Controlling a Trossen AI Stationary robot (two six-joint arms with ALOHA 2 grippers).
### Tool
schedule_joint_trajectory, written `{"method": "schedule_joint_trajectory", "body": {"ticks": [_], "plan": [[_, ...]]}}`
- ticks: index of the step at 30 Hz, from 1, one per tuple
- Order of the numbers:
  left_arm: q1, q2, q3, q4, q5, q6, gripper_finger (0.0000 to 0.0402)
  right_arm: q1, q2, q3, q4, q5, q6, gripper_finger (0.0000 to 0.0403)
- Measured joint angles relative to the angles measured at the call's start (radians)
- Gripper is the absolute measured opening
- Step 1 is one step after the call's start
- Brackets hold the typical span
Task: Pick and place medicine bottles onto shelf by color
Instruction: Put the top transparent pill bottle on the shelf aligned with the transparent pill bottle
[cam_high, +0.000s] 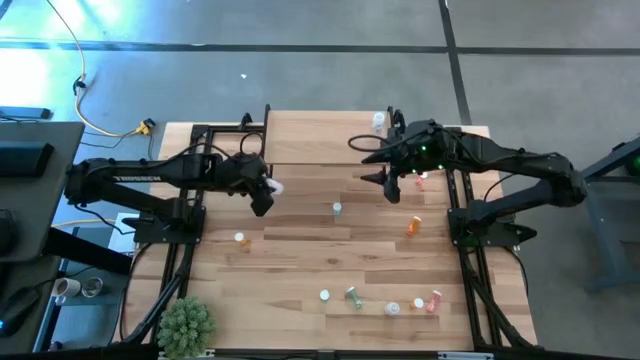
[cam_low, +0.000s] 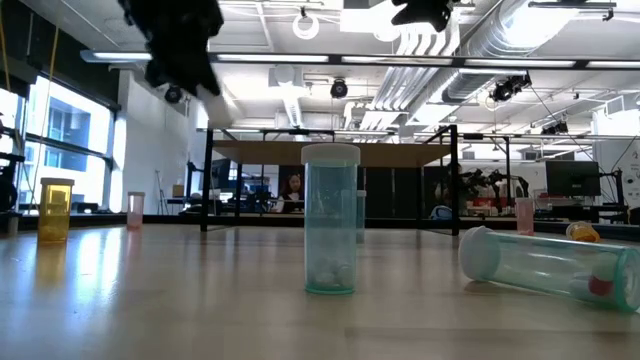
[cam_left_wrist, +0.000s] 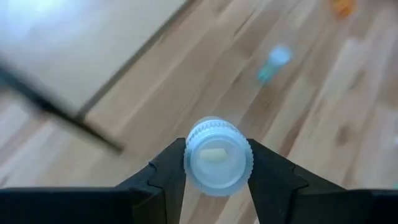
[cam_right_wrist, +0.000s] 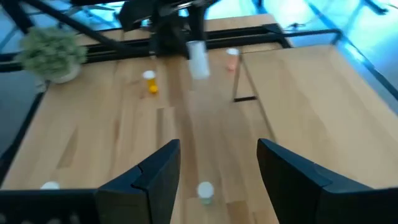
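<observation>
My left gripper (cam_high: 266, 192) is above the table's left-middle, shut on a clear bottle with a white cap (cam_left_wrist: 217, 162). The bottle also shows in the right wrist view (cam_right_wrist: 198, 59) and the low view (cam_low: 214, 106). My right gripper (cam_high: 392, 186) (cam_right_wrist: 217, 168) is open and empty, high above the table near the shelf's (cam_high: 330, 135) near edge. A clear-green bottle (cam_right_wrist: 204, 191) stands on the table below it. A white bottle (cam_high: 379, 122) stands on the shelf. A pink bottle (cam_high: 420, 180) shows beside the right arm. My left gripper pinches the clear bottle between its two fingers at the cap end, on the ribbed cap's sides (cam_left_wrist: 188, 149). The fingers come from above, pointing down. The bottle hangs below them, cap up and a little tilted (cam_low: 214, 106), lifted clear of the table.
Loose on the table are two orange bottles (cam_high: 413, 226) (cam_high: 241, 239) and, near the front edge, green (cam_high: 353, 296), white (cam_high: 393, 308) and pink (cam_high: 432, 301) ones. A green plant (cam_high: 186, 325) stands at the near left corner.
</observation>
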Motion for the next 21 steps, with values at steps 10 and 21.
{"method": "schedule_joint_trajectory", "body": {"ticks": [10,21], "plan": [[-0.077,0.005,0.001,0.271,-0.003,0.148,0.0132,0.104,0.054,0.0,0.032,-0.001,-0.085,0.0204],[-0.168,0.041,0.001,0.423,-0.004,0.268,0.0132,0.164,0.185,0.0,0.162,0.023,-0.102,0.0204]]}}
